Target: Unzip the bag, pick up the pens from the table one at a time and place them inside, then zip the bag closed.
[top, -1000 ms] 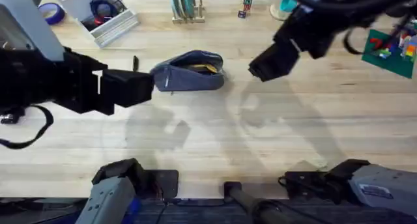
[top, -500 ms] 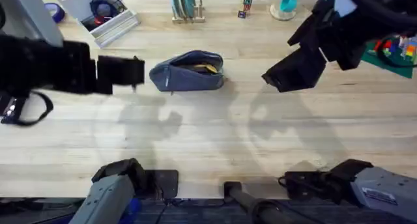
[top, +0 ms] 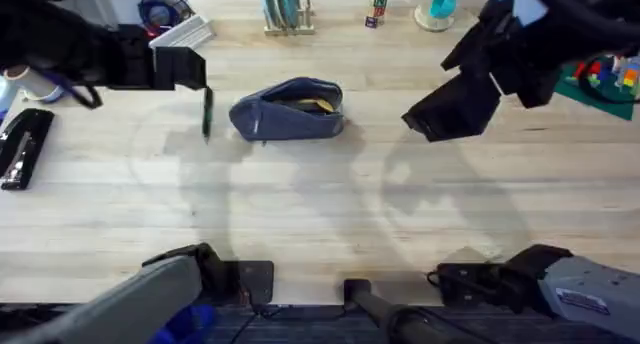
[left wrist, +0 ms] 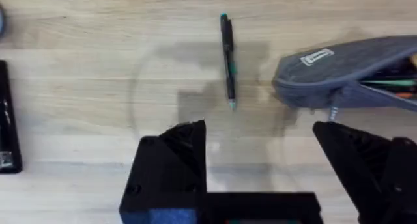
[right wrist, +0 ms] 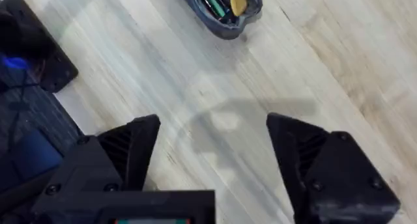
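Note:
The grey-blue bag (top: 288,110) lies on the table (top: 330,204) at the far middle, its zipper open, with pens and a yellow piece showing inside (right wrist: 221,4). One dark pen (top: 207,113) with a green section lies on the wood just left of the bag, and appears as the pen (left wrist: 227,58) beside the bag (left wrist: 345,69) in the left wrist view. My left gripper (top: 190,70) hovers above and just beyond the pen, open (left wrist: 260,160), holding nothing. My right gripper (top: 425,116) hangs to the right of the bag, open (right wrist: 212,160) and empty.
A black stapler (top: 20,146) lies at the left edge, also seen as the stapler (left wrist: 6,123). A white tray (top: 165,29) with cables, a rack (top: 283,9), a teal item (top: 440,4) and a green board with bricks (top: 600,72) line the far side.
My left arm has pulled back left and farther away from the bag, uncovering the pen and the stapler. My right gripper moved right a second ago, then stayed still.

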Tool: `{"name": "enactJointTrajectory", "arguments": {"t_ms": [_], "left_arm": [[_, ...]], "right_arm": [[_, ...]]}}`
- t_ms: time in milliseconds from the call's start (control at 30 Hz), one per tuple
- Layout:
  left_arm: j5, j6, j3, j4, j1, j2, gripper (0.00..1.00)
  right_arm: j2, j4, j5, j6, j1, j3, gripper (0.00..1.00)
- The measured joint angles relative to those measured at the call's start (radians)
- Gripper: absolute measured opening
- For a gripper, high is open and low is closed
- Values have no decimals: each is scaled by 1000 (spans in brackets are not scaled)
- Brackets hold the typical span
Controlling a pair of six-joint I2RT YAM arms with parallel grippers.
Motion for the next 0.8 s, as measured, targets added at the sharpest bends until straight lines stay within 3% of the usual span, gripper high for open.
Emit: {"name": "enactJointTrajectory", "arguments": {"t_ms": [300, 800], "left_arm": [[-15, 29, 0, 132, 0, 223, 997], [-26, 108, 0, 310, 0, 468, 995]], "right_arm": [[0, 0, 0, 2, 0, 0, 995], [0, 0, 0, 2, 0, 0, 996]]}}
